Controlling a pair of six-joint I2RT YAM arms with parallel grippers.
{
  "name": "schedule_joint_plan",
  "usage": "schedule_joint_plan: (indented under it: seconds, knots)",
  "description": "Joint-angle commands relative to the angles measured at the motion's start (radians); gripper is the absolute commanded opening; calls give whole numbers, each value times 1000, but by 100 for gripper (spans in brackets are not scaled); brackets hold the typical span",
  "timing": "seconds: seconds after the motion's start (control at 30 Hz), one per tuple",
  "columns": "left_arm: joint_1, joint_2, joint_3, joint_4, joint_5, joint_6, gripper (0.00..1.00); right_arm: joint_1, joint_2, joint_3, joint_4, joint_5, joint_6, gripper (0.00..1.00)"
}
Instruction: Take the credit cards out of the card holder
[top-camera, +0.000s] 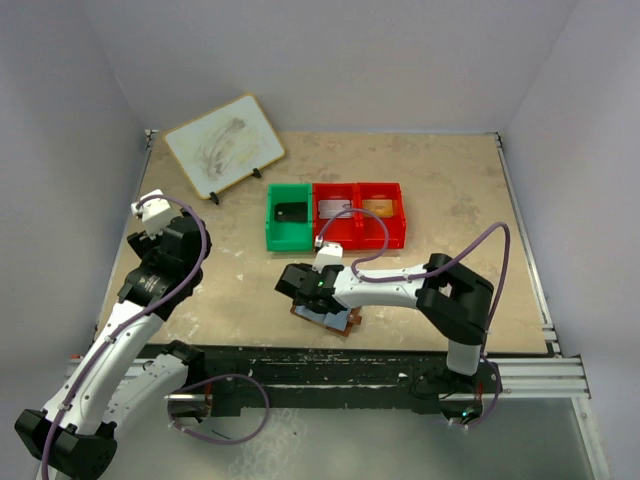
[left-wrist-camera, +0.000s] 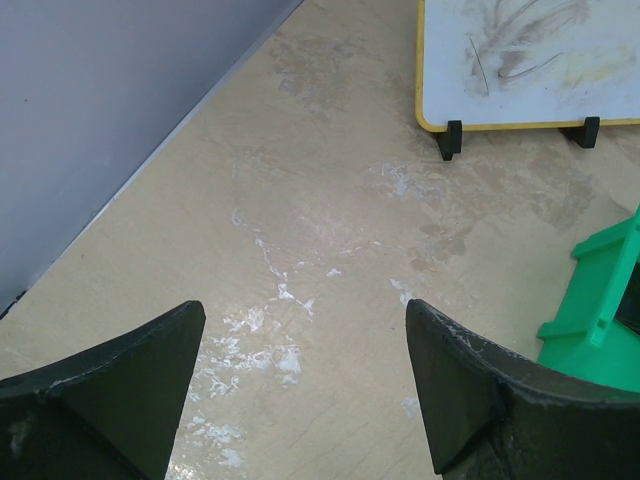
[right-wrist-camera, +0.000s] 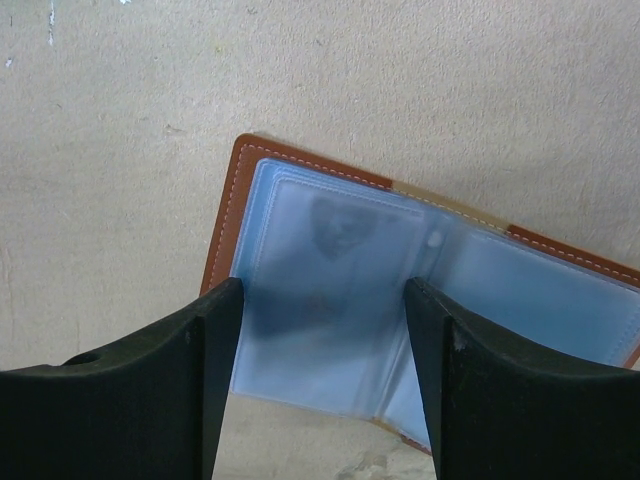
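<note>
Pale grey walls (top-camera: 330, 60) enclose a scuffed beige table (top-camera: 450, 180) under even light.

The right gripper (top-camera: 298, 283) hides most of the card holder (top-camera: 338, 323) from above.

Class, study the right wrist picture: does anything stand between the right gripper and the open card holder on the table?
Nothing visible does. The right gripper hangs directly over the open card holder, jaws apart, and no other object lies between it and the holder's pale blue inside.
</note>
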Motion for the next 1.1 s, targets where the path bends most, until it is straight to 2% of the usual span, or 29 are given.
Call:
schedule_joint_plan:
  seconds: [0.0,0.07,0.1,0.17,0.57,0.73,0.83,0.9,1.07]
  knots:
    - [7,-6,23,32,-14,22,79,4,58,18,-44,-2,54,69]
    - [6,-6,22,31,-14,23,79,4,61,14,-47,2,62,67]
    - [7,-5,23,30,-14,22,79,4,58,7,-39,2,63,63]
    - [7,-5,22,30,-13,23,79,4,11,-42,51,-26,41,58]
    - [6,4,20,31,7,20,79,-12,-121,-253,371,-155,27,57]
    - [7,15,18,41,99,31,79,-43,-171,-367,589,-253,9,54]
    - [5,22,8,58,247,31,79,-53,-183,-409,642,-277,11,54]
    - [6,24,3,54,379,-22,79,-60,-187,-412,641,-285,11,54]
    - [5,-17,-120,248,863,-126,70,-68,-211,-447,660,-292,17,54]
